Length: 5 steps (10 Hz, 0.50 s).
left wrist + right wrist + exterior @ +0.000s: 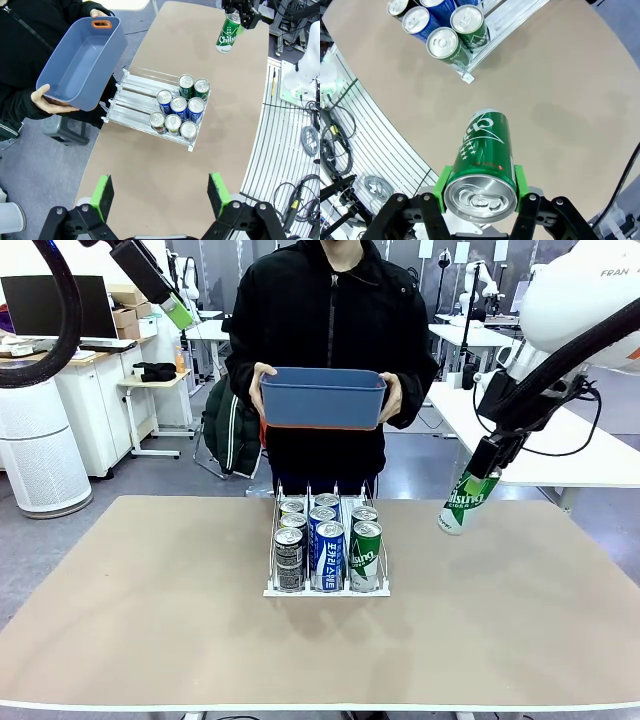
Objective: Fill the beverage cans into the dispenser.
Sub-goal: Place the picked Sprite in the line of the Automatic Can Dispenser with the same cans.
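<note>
Right hand point(478, 480) clamped on a green can point(464, 502), gripping it near the top rim; can hangs tilted in the air over the worktop point(130, 610), toward its right edge, well apart from the dispenser point(326, 589). Wrist view confirms both pads pinch the can just below the silver top.

Dispenser sits mid-worktop, nearer the far edge. Front rows full: black-grey lane on the robot's left, blue in the middle, green on the right. Green lane shows two cans point(194, 88); rear of all lanes looks free in the left wrist view.

Left hand point(160, 196) wide open, holding nothing, parked high above the worktop's near-left side.

Person at the far edge holds a blue bin point(323, 397) just behind the dispenser's rear end.

Risks, my read:
- Can is tilted; if it goes in that way it could catch a wire divider and tip.
- Grip is high on the can, so it may swing or slip on a fast move.
- Rear loading is tight: bin and the person's hands are close to the approach path.
- Bumping the standing green cans could knock them over the front lip.
</note>
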Each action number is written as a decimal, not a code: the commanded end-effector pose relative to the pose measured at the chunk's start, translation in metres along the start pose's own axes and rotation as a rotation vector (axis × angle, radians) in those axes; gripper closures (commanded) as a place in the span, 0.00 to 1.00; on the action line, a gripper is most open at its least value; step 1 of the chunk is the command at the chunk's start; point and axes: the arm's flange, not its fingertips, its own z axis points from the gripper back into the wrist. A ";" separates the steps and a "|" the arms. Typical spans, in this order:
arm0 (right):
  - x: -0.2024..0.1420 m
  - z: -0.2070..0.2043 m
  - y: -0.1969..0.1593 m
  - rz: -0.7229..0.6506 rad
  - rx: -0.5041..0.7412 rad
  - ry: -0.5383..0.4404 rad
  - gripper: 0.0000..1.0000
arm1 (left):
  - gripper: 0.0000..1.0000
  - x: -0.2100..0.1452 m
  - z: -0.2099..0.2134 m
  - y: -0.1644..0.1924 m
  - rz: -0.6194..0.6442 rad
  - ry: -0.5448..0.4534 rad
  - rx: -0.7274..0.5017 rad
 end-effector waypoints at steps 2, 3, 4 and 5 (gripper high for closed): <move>-0.004 0.014 0.003 -0.002 -0.014 -0.026 0.41 | 0.00 -0.001 0.001 0.000 0.002 -0.001 -0.001; -0.004 0.014 0.003 -0.002 -0.014 -0.026 0.41 | 0.00 -0.001 0.001 0.000 0.002 -0.001 -0.001; -0.004 0.014 0.003 -0.002 -0.014 -0.026 0.41 | 0.00 -0.001 0.001 0.000 0.002 -0.001 -0.001; -0.002 0.010 0.001 0.000 -0.009 -0.018 0.41 | 0.00 -0.001 0.001 0.000 0.002 -0.001 -0.001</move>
